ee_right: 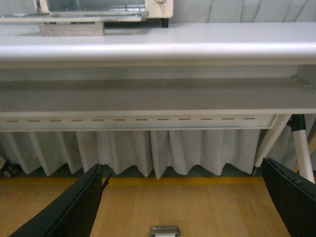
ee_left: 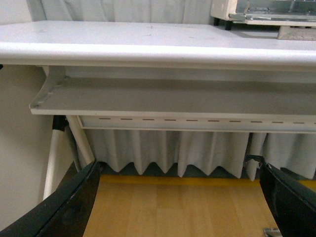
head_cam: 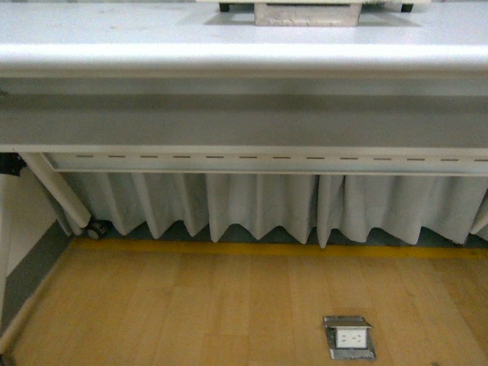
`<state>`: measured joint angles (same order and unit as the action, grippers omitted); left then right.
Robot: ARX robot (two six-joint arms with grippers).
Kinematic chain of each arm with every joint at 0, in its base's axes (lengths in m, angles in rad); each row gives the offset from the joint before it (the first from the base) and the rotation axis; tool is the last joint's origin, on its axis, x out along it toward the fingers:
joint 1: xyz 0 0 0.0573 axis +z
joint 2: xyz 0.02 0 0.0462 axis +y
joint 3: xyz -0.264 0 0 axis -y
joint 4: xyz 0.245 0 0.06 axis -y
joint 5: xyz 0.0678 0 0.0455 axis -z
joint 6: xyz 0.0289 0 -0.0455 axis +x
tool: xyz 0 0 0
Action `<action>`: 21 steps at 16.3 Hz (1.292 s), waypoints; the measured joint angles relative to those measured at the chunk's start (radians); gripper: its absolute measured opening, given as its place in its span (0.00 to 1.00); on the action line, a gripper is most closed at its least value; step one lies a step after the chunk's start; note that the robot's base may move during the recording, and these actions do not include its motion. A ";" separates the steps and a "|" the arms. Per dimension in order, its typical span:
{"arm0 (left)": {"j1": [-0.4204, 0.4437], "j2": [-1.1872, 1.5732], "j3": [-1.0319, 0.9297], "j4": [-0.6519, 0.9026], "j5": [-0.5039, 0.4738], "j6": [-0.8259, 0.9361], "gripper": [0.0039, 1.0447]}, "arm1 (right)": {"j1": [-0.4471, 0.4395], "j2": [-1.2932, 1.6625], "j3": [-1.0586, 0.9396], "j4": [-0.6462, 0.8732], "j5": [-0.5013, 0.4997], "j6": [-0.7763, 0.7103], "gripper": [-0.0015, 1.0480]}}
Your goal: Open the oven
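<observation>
Only the bottom of the cream-white oven (head_cam: 305,11) shows, on the white table at the top edge of the front view. It also shows in the left wrist view (ee_left: 261,12) and in the right wrist view (ee_right: 98,10), where a knob (ee_right: 160,6) is seen. Its door seems to lie folded down flat, with the beige handle (ee_right: 71,28) at its front edge. My left gripper (ee_left: 180,217) and right gripper (ee_right: 180,212) are open and empty. Both are below the tabletop, over the wooden floor, far from the oven.
The white table (head_cam: 244,57) has a grey shelf (head_cam: 244,122) under its top. A white curtain (head_cam: 259,206) hangs behind it. A table leg with a caster (head_cam: 95,227) stands at the left. A metal floor socket (head_cam: 349,337) sits in the wooden floor.
</observation>
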<state>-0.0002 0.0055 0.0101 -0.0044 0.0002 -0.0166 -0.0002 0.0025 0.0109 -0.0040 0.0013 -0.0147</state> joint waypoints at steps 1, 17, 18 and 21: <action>0.000 0.000 0.000 0.002 0.000 0.001 0.94 | 0.000 0.000 0.000 0.000 -0.002 0.000 0.94; 0.000 0.000 0.000 -0.002 0.000 0.002 0.94 | 0.000 0.000 0.000 -0.002 -0.002 0.000 0.94; 0.000 0.000 0.000 -0.002 0.000 0.002 0.94 | 0.000 0.000 0.000 -0.002 -0.002 0.000 0.94; 0.000 0.000 0.000 0.000 0.000 0.002 0.94 | 0.000 0.000 0.000 -0.001 -0.002 0.000 0.94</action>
<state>-0.0002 0.0055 0.0101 -0.0044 -0.0002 -0.0151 -0.0002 0.0025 0.0109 -0.0048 -0.0002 -0.0147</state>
